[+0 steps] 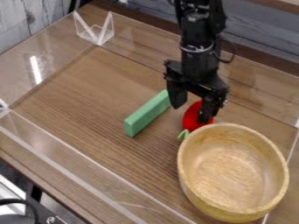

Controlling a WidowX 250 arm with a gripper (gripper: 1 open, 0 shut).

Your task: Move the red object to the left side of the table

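Observation:
The red object [194, 117] is a small rounded toy with a light green leafy end [183, 134], lying on the brown wood-grain table [82, 96] just beyond the bowl's rim. My black gripper [193, 108] points straight down over it, jaws open. One finger stands left of the toy and the other finger [211, 108] at its right, straddling it. The fingers hide part of the toy's top. Whether the pads touch it cannot be made out.
A long green rectangular block [147, 114] lies just left of the gripper. A large wooden bowl [232, 171] sits at the front right, close to the toy. Low clear acrylic walls [70, 144] border the table. The left half shows bare wood.

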